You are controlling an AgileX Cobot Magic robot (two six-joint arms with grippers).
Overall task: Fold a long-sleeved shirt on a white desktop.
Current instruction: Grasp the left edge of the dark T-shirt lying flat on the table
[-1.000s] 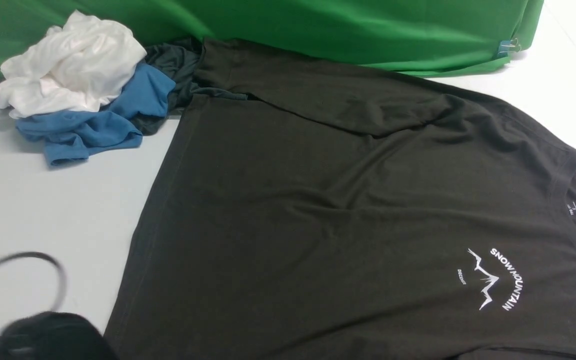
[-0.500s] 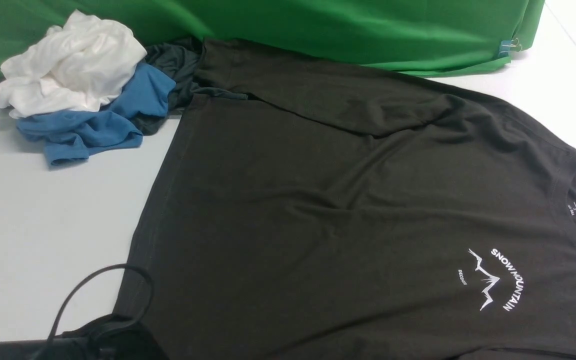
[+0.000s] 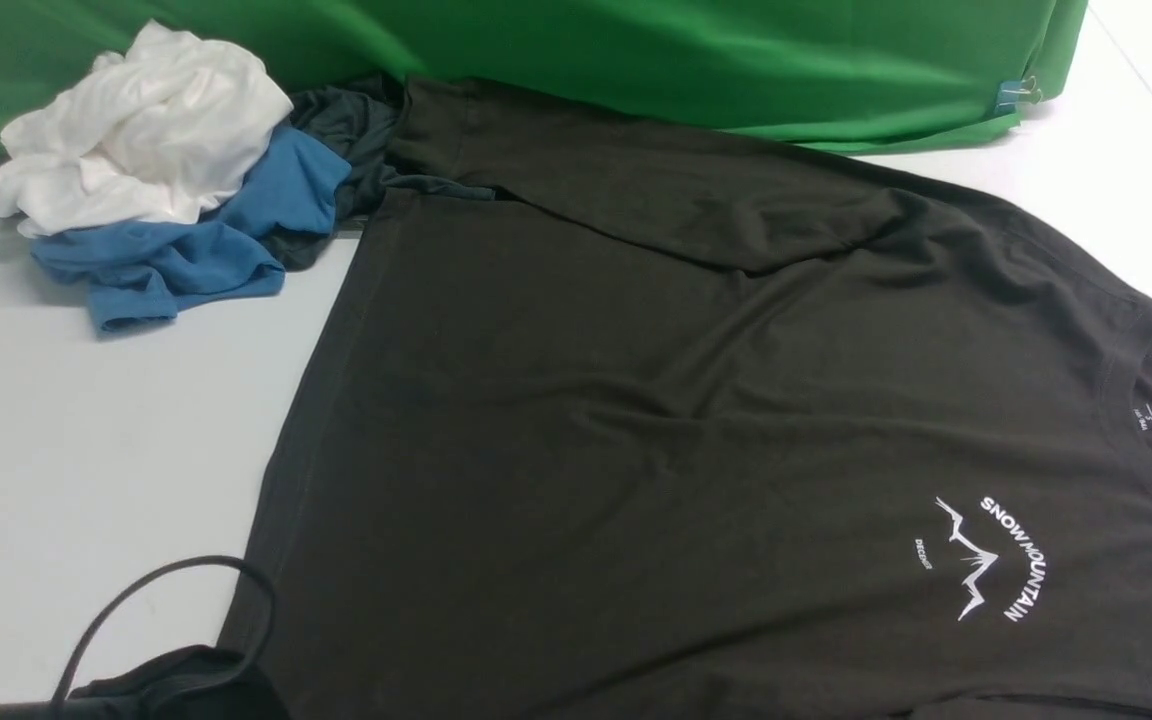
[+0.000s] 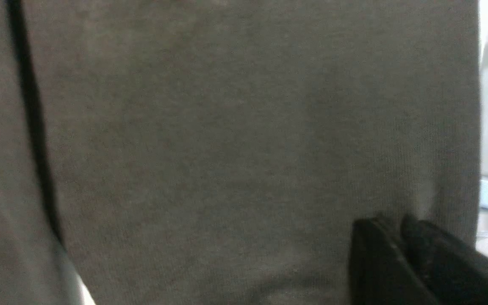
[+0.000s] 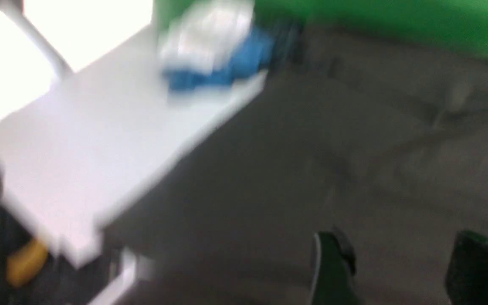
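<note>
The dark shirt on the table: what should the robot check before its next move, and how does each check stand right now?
1. The long-sleeved shirt lies spread on the white desktop: ok.
2. The left jaws are closed by the shirt's edge: ok.
3. Cloth pinched between them: cannot tell.
4. The right jaws are open over the shirt: ok.
5. The clothes pile is clear of the shirt: not ok, it touches a far corner.
</note>
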